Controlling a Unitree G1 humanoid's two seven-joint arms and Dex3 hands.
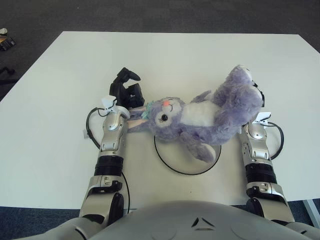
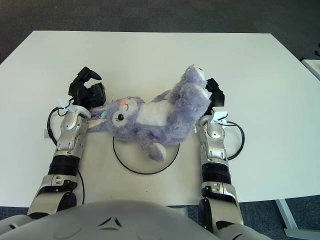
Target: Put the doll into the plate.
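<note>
The doll [image 1: 200, 117] is a purple plush bunny with a white belly. It lies on its back across the far part of the plate [image 1: 170, 167], a flat white disc with a thin black rim. Its head and ears point left and its legs point right and up. My left hand [image 1: 127, 85] is at the doll's ears, just left of the head, fingers closed and holding nothing. My right hand [image 2: 216, 95] is against the doll's legs on the right, mostly hidden behind them.
The white table [image 1: 200, 55] stretches far beyond the doll. Dark carpet surrounds it. A small dark object [image 1: 5, 41] lies on the floor at the far left. The corner of another white table [image 2: 312, 67] shows at the right edge.
</note>
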